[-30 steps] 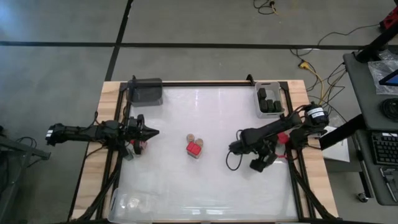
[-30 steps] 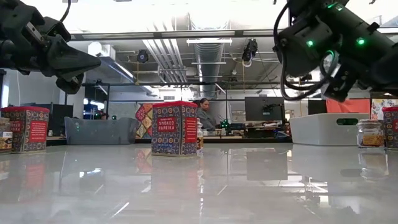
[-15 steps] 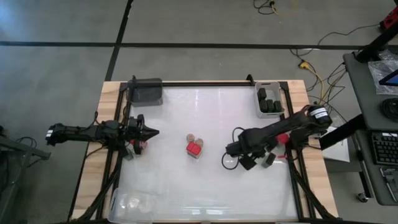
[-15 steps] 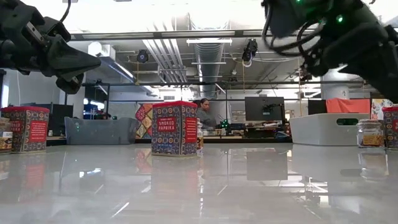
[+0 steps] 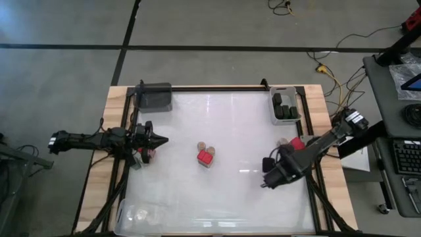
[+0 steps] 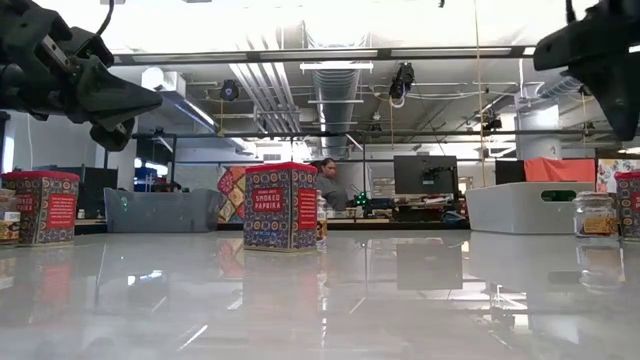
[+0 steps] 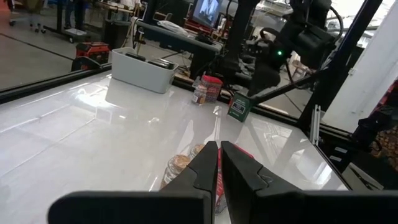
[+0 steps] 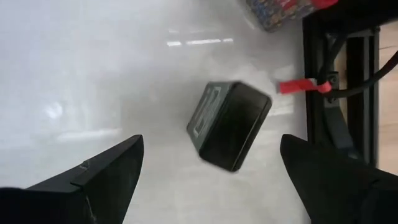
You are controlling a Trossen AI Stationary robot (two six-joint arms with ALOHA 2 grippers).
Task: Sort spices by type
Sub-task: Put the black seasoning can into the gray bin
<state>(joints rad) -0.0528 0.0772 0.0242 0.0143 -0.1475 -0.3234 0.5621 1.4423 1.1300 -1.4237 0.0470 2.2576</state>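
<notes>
A black blocky spice container (image 8: 229,124) rests on the white table, ahead of and between the wide-open fingers of my right gripper (image 8: 217,186), which points down at it without touching. In the high view my right gripper (image 5: 268,179) hangs over the table's right half. A red-topped container (image 5: 297,142) and a tan-topped jar (image 5: 283,141) stand beside that arm. At the table's middle stands a red paprika container (image 5: 205,157) with two tan jars (image 5: 205,145) behind it. My left gripper (image 5: 161,141) is shut and held above the table's left side.
A white bin (image 5: 284,105) holding black containers sits at the far right corner, and a grey bin (image 5: 154,97) at the far left. A clear bin (image 5: 141,214) lies at the near left corner. More red containers (image 5: 148,153) stand under my left arm. A person (image 6: 326,180) shows beyond the table.
My right arm has risen a little over the table's right half, and moved further out past the low view's top right corner. My left arm has kept still, and the red container and jars at the middle have not moved.
</notes>
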